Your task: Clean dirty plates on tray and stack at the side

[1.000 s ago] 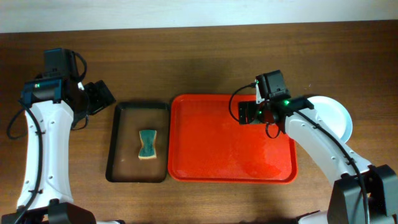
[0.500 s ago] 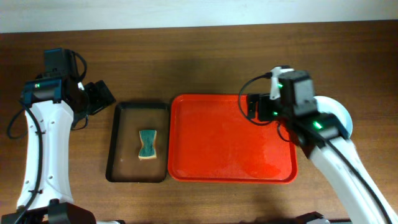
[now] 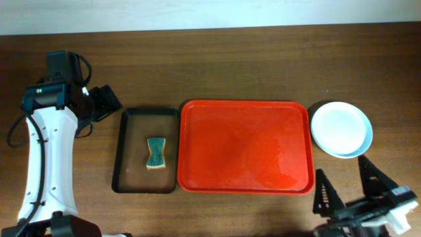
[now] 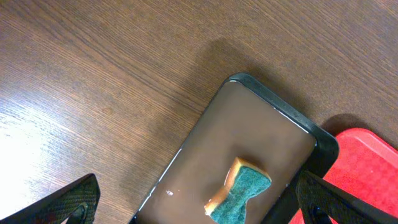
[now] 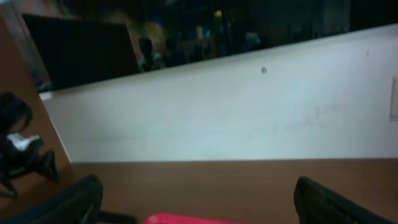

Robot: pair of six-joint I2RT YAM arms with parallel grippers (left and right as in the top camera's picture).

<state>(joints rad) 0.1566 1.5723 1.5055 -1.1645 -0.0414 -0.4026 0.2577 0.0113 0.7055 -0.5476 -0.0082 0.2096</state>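
Note:
The red tray (image 3: 245, 146) lies bare in the middle of the table. The plates (image 3: 341, 129) sit stacked on the wood just right of it, white on top with a pale blue rim showing beneath; the mint plate is hidden. My right gripper (image 3: 352, 185) is open and empty at the table's front edge, below the stack; its wrist view shows the tray's far edge (image 5: 186, 219) and the wall. My left gripper (image 3: 105, 103) is open and empty at the far left, beside the black tray; both fingertips frame the sponge (image 4: 239, 190) in its wrist view.
A narrow black tray (image 3: 146, 150) lies left of the red tray and holds a green and yellow sponge (image 3: 156, 152). The black tray (image 4: 249, 155) also shows in the left wrist view, with the red tray's corner (image 4: 367, 168) at right.
My right arm has pulled back from the red tray's far right corner to the table's front edge. The stacked plates, partly covered before, now show in full. The left arm has not moved.

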